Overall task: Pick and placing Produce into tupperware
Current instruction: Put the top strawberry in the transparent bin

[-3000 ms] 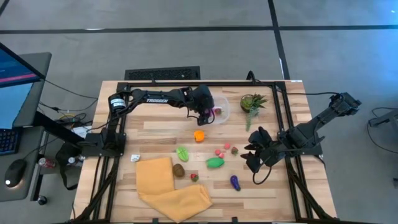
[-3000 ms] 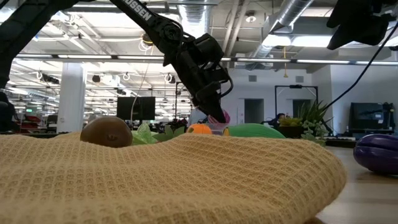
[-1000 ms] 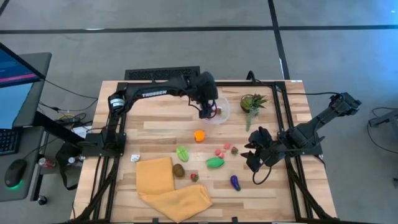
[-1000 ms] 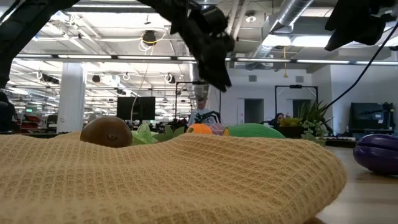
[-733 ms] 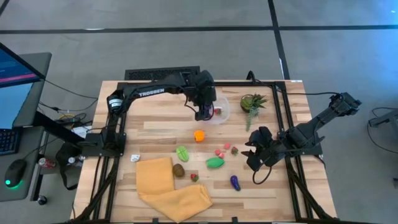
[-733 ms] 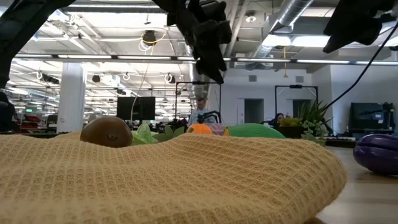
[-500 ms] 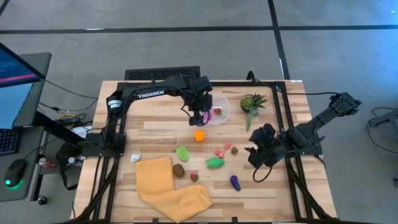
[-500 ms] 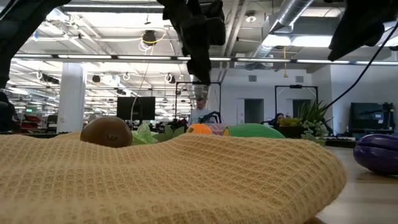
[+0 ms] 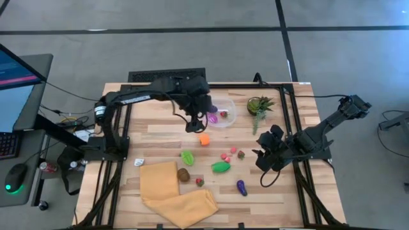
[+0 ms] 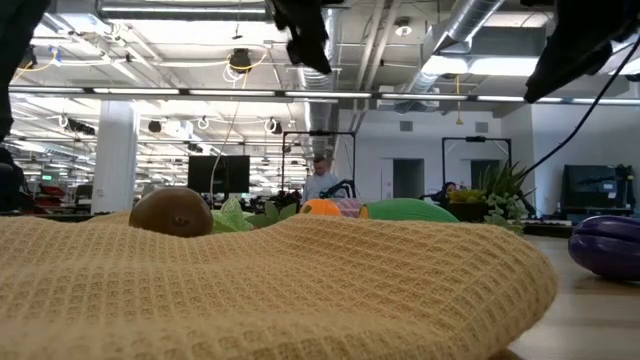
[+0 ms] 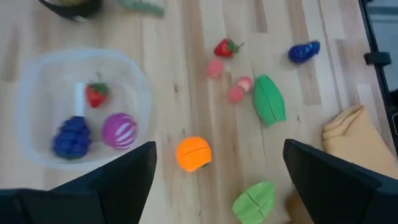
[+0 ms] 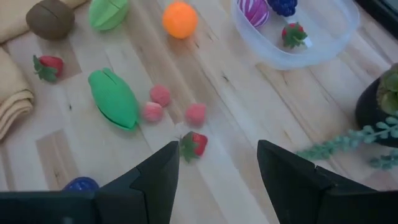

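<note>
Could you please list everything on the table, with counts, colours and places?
tupperware: one, clear, far middle.
Produce inside: three; purple piece, magenta piece, red strawberry.
orange piece: one, just near of the tub.
green pieces: two; light green, darker green, mid-table.
pink pieces: three, beside the darker green one.
loose strawberries: two, red; by the pink pieces, by the kiwi.
kiwi: one, brown, at the cloth's edge.
eggplant: one, purple, near right.
cloth: one, yellow, near edge.
potted plant: one, green, far right.
left gripper: open, above the tub's near side.
right gripper: open, right of the produce.
</note>
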Robot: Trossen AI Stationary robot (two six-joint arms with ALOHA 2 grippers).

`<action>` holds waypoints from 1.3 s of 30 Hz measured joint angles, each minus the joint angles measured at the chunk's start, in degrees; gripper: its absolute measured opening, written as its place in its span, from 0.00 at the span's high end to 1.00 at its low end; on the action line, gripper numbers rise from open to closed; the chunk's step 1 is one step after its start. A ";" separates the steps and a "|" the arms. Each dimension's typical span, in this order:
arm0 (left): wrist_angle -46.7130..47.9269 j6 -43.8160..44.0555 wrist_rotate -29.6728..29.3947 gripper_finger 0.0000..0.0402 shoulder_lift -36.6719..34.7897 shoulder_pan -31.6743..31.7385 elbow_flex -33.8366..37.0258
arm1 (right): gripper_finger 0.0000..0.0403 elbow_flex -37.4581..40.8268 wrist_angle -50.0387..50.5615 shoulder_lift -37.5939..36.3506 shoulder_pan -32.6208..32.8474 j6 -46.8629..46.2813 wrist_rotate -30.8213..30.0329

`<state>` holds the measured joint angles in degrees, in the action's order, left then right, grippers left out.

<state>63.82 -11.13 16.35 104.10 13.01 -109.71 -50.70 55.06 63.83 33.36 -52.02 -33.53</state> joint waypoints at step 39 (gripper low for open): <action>-33.07 41.75 -50.02 0.15 -65.34 -22.89 65.92 | 0.41 24.24 -37.78 0.22 -7.92 -9.70 11.74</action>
<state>30.75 30.62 -33.66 38.76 -9.88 -43.79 -26.46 17.28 64.05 25.44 -61.72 -21.79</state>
